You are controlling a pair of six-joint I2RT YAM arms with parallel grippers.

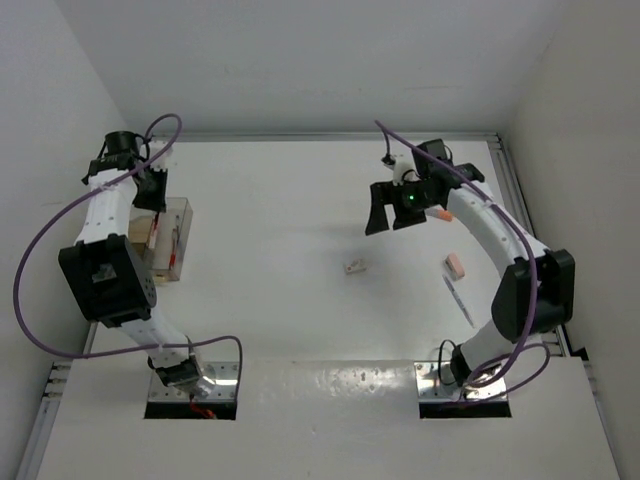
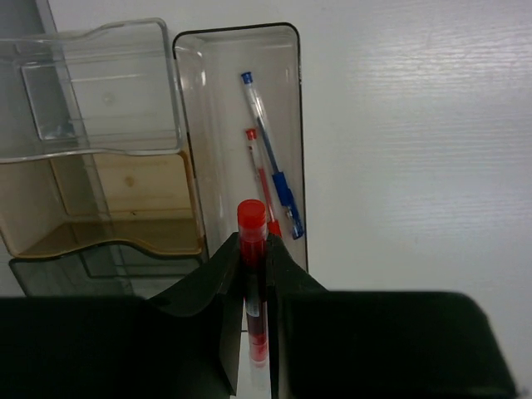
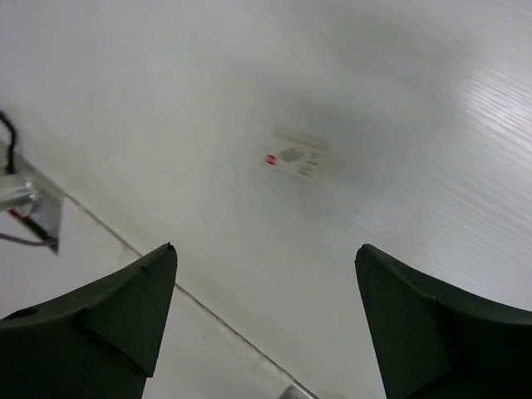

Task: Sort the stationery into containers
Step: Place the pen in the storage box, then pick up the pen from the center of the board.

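Note:
My left gripper (image 2: 253,249) is shut on a red pen (image 2: 252,220), held above the far end of the containers (image 2: 237,33). The narrow clear bin holds a blue pen (image 2: 271,158) and another red pen (image 2: 263,179). From above, the left gripper (image 1: 150,190) hangs over the containers (image 1: 186,215) at the table's left. My right gripper (image 1: 392,215) stands open and empty in the air. The whitish eraser (image 3: 298,156) lies on the table ahead of the open right gripper (image 3: 266,253). That whitish eraser (image 1: 355,266), a pink eraser (image 1: 456,265) and a pale pen (image 1: 458,300) lie mid-right. An orange marker (image 1: 441,214) peeks out behind the right arm.
A wider clear bin with a tan-brown bottom (image 2: 125,208) adjoins the pen bin on its left. White walls close off the left, back and right of the table. The seam of the near table edge (image 3: 208,307) runs on the near side of the right gripper.

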